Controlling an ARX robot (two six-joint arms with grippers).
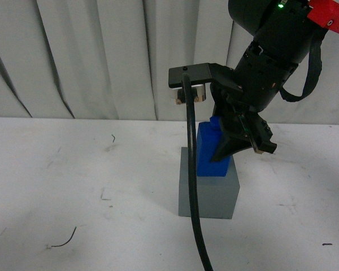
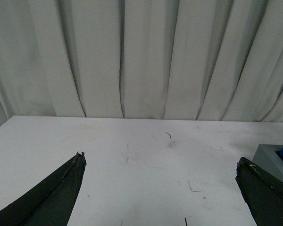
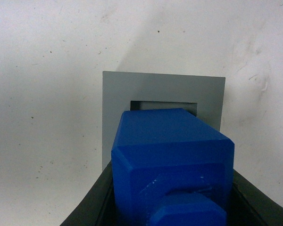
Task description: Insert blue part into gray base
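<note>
The gray base point(image 1: 209, 195) stands on the white table right of centre. The blue part point(image 1: 206, 151) leans slightly over its top, lower end at the square recess point(image 3: 164, 104); how deep it sits I cannot tell. My right gripper point(image 1: 219, 153) is shut on the blue part from above. In the right wrist view the blue part point(image 3: 172, 155) fills the space between the dark fingers point(image 3: 92, 205), with the gray base point(image 3: 118, 94) beneath. My left gripper point(image 2: 160, 158) is open and holds nothing; the gray base point(image 2: 269, 157) shows at the edge of its view.
A black cable point(image 1: 192, 192) hangs down in front of the base. White curtains point(image 1: 90, 56) close off the back of the table point(image 1: 73, 186). Small dark scraps point(image 1: 65, 241) lie on the table surface.
</note>
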